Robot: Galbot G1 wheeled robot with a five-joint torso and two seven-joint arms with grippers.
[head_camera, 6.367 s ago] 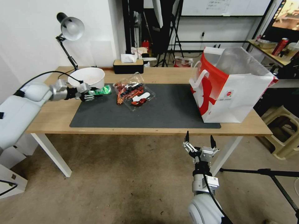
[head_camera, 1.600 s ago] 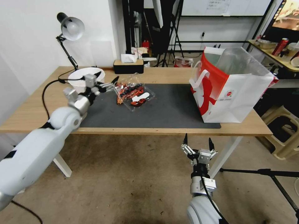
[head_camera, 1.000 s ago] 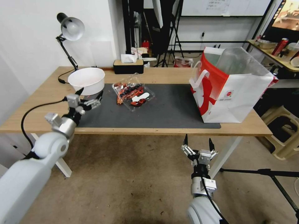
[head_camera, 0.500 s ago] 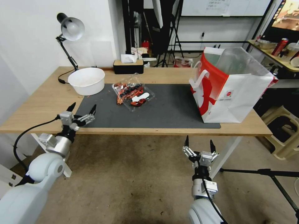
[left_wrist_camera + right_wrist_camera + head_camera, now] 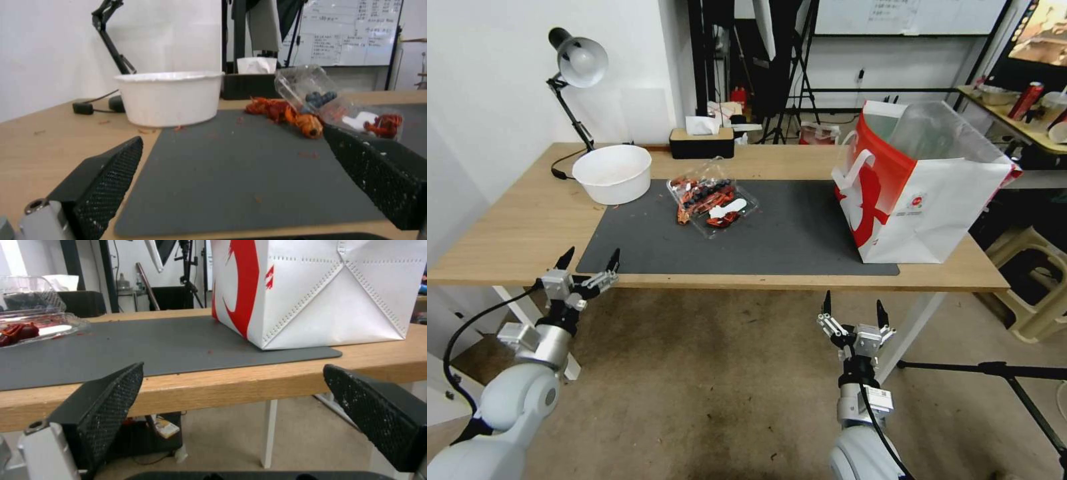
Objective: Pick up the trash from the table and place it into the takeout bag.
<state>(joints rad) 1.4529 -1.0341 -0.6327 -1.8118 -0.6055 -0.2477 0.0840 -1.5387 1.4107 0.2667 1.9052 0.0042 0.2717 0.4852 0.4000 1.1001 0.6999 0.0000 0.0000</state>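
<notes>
Withdrawn from the white bowl (image 5: 612,172) at the table's far left, where it was working seconds ago, the left gripper (image 5: 589,265) is now hanging at the near edge of the table (image 5: 514,227), just off the near-left corner of the dark grey mat (image 5: 800,233), its fingers spread wide and carrying nothing. Since the earliest frame the green wrapper seen beside the bowl is no longer lying on the mat. Right gripper (image 5: 854,308) is sitting parked below the table's near edge, in front of the bag, fingers likewise wide apart and empty, much as in the earlier frames. On the mat, a clear plastic clamshell container (image 5: 712,197) is lying open with red food scraps and a few dark blue berries inside; more red scraps are lying against its left side. The left wrist view is showing this container (image 5: 338,103) and the bowl (image 5: 171,96) beyond the open fingers, with small crumbs scattered over the mat between them. The takeout bag (image 5: 924,187) is standing upright on the right end of the mat, mouth open, silvery lining showing, one white handle hanging over its left face. The right wrist view is showing the bag's (image 5: 320,290) lower part resting on the mat, with its corner overhanging onto bare wood.
</notes>
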